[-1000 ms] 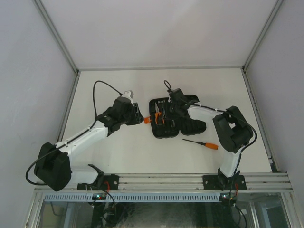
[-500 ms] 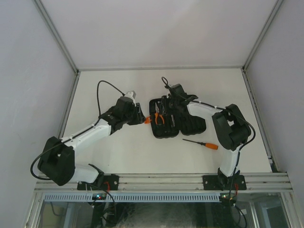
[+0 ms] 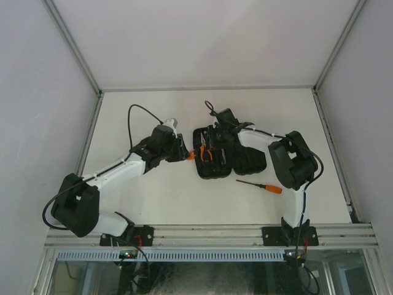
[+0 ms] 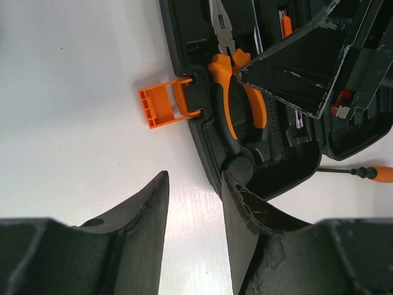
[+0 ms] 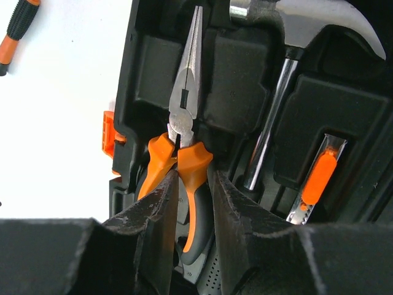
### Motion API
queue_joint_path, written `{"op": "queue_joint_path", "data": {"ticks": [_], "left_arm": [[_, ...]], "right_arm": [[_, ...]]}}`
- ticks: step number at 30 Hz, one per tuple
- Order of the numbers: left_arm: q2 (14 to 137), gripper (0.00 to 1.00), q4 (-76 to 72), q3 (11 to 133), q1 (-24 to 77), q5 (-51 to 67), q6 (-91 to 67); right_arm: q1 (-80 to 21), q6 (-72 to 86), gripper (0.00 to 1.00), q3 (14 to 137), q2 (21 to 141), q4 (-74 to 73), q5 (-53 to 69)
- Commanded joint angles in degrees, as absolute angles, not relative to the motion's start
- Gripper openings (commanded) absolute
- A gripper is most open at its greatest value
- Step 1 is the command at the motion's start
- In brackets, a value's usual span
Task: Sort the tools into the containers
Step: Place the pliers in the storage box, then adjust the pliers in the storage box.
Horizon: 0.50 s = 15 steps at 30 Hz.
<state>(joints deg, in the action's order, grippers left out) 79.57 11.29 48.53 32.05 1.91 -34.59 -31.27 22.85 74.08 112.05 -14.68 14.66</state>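
Right gripper (image 5: pixel 192 176) straddles pliers (image 5: pixel 184 117), their nose pointing straight away.

**Q:** Where does the overhead view stand?

**A:** High and behind the arm bases, facing down and forward over the whole white table (image 3: pixel 184 196). It is far off, so the black plastic clamshell tool case (image 3: pixel 212 171) reads small at centre.

**Q:** And the wrist views?

**A:** Left wrist: close, looking along its own left gripper (image 4: pixel 195 184) at the case's latch-side rim and the orange plastic latch (image 4: pixel 161 106). Right wrist: closer still, looking past the right gripper (image 5: pixel 193 178) straight into the moulded slots.

**Q:** What is shared?

**A:** All three show the latch and the orange-handled steel pliers (image 5: pixel 184 123); the overhead and left wrist views also share the loose black-and-orange screwdriver (image 3: pixel 261 185).
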Motion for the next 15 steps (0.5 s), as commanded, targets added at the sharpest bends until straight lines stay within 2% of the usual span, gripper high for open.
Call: {"op": "queue_joint_path", "data": {"ticks": [1, 15], "left_arm": [[80.3, 0.44, 8.7, 48.4, 31.7, 3.0, -35.2], [88.0, 0.43, 2.8, 50.3, 31.6, 4.5, -35.7]], "right_arm": [[-31.8, 21.1, 0.27, 77.0, 112.7, -15.7, 13.7], [-32.4, 22.4, 0.14, 77.6, 112.6, -16.5, 9.7]]}}
